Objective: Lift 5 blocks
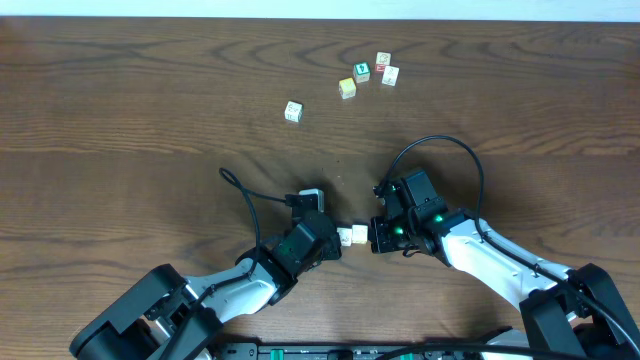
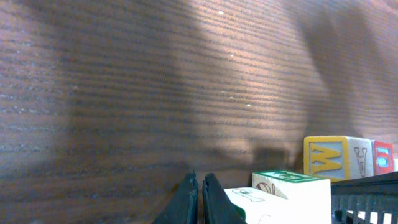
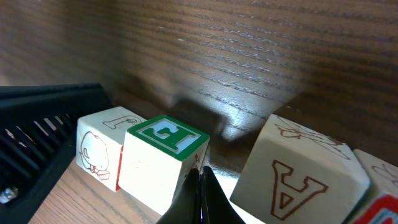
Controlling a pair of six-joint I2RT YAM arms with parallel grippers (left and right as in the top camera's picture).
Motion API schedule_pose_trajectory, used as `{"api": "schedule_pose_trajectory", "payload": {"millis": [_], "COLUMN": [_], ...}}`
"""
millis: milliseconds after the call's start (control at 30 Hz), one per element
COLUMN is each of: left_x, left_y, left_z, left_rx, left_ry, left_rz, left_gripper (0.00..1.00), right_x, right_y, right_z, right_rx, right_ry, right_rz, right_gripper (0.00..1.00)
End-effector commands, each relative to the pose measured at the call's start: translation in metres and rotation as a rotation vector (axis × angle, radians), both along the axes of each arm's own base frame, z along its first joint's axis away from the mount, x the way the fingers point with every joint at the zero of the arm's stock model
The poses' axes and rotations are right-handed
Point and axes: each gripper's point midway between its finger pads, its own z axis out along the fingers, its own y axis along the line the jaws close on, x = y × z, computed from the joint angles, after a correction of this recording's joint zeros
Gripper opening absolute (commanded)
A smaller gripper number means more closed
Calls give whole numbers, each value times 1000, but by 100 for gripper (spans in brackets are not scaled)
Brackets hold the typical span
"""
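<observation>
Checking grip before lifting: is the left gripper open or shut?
Shut: the left gripper has its jaws pressed together, nothing between them.

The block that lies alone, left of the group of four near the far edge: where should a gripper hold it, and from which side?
Grip the lone block on two opposite side faces, coming straight down from above. It is a small cube lying flat on the table, and nothing stands close to it, so all four sides look free for the fingers.

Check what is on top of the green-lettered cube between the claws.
Nothing: the green-lettered cube has its top face bare. A pale cube stands just beyond it in the right wrist view. Their facing sides and undersides are hidden.
</observation>
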Motion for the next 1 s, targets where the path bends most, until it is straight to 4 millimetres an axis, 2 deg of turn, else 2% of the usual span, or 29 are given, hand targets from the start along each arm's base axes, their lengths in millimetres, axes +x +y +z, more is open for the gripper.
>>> {"api": "schedule_pose_trajectory", "payload": {"millis": [0,233,667,967], "left_x": [1,4,7,11], "left_y": [-1,-3,-3,0], "left_z": [-1,2,4,5], "left_rx": [-1,-9,-8,-2], "left_ry": [-9,-20,-33,-40], "left_rz": [-11,-13,-3,7], "left_gripper": [8,8,8,7], "right_x": [7,9,27,22], "right_y": [7,7,12,2], "right_z": [6,6,20,13], "right_rx": [16,15,19,-35], "right_ry": [-27,-36,-87,-63], "right_rz": [21,19,8,-7], "right_gripper": [1,1,1,1]}}
